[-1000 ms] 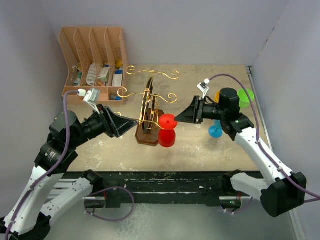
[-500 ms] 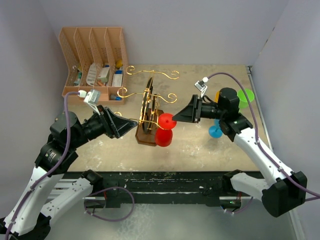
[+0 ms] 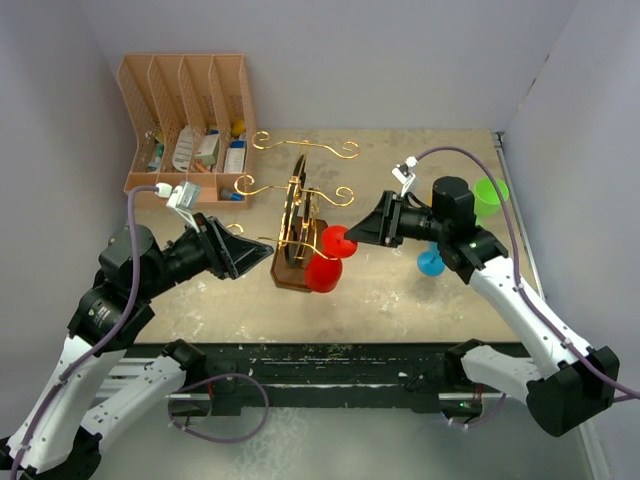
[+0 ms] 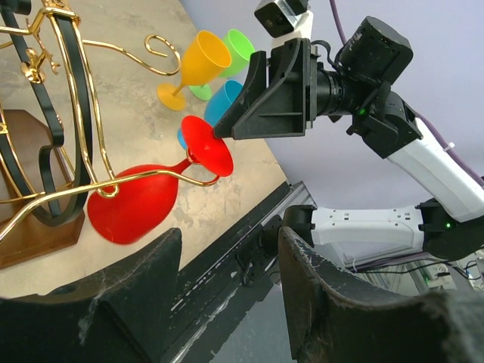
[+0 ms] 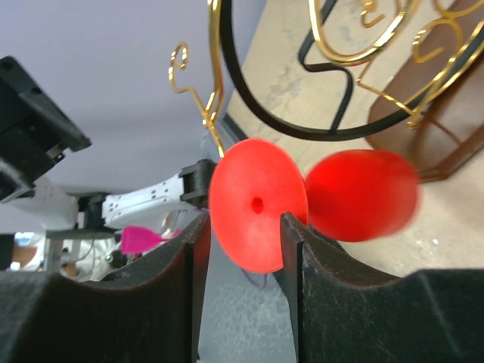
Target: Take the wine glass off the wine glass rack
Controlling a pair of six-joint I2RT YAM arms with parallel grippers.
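Observation:
A red wine glass hangs upside down from a low gold arm of the wine glass rack, bowl tilted toward the rack's brown base. My right gripper reaches in from the right. Its fingers stand on either side of the glass's round foot, touching the rim, still part open. In the left wrist view the glass hangs from the gold wire with the right gripper at its foot. My left gripper hovers left of the rack base, open and empty.
A peach slotted file organiser with small items stands at the back left. Behind my right arm are a green glass, a blue glass and an orange one. Grey walls close in both sides.
My right gripper has barely moved and its fingers have narrowed slightly around the glass's foot. The red bowl has swung left toward the rack base. The left arm has stayed put.

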